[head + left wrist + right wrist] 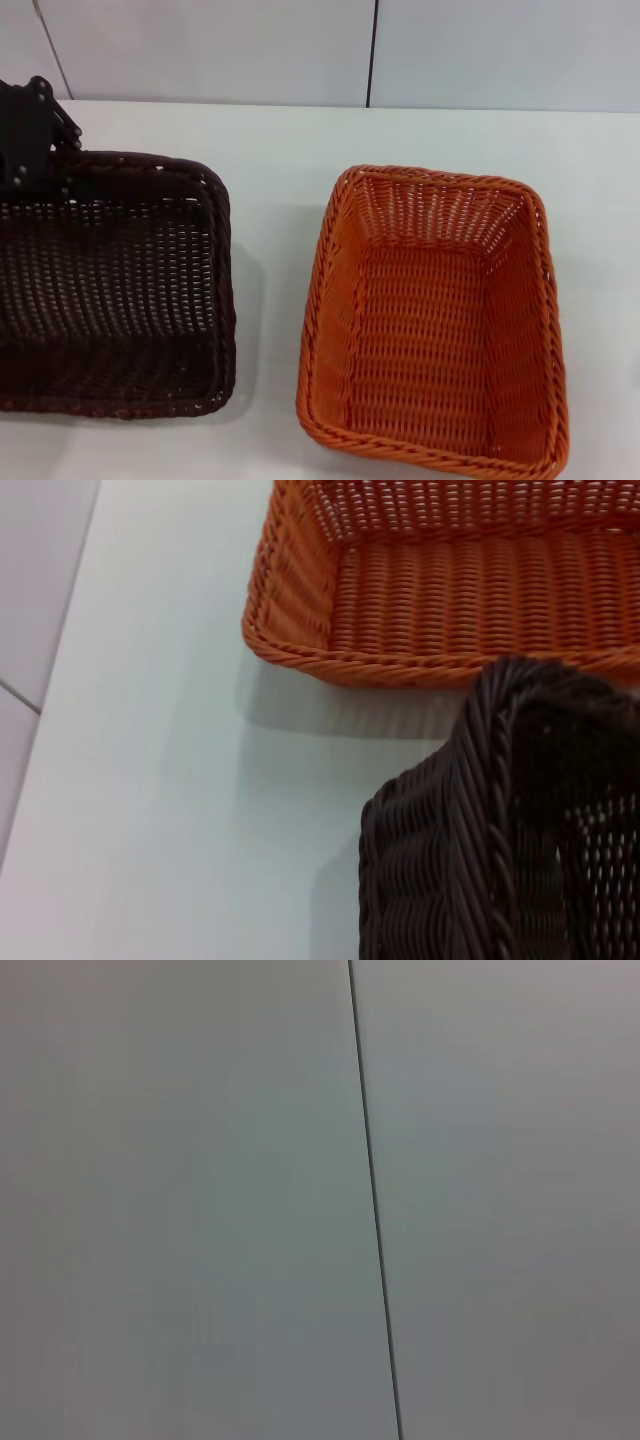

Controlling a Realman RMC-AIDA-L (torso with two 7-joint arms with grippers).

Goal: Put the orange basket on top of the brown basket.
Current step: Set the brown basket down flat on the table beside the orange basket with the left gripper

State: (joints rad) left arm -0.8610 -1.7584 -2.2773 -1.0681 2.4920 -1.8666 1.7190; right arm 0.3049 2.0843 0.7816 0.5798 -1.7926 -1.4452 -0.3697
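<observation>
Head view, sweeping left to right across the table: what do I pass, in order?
Left tool at the brown basket's far left rim → brown basket → bare strip of table → orange basket.

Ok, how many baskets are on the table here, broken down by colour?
Orange basket: 1
Brown basket: 1
Total: 2, side by side and apart, the orange one on the white table, with the left claw holding the brown one tipped up by its far rim.
</observation>
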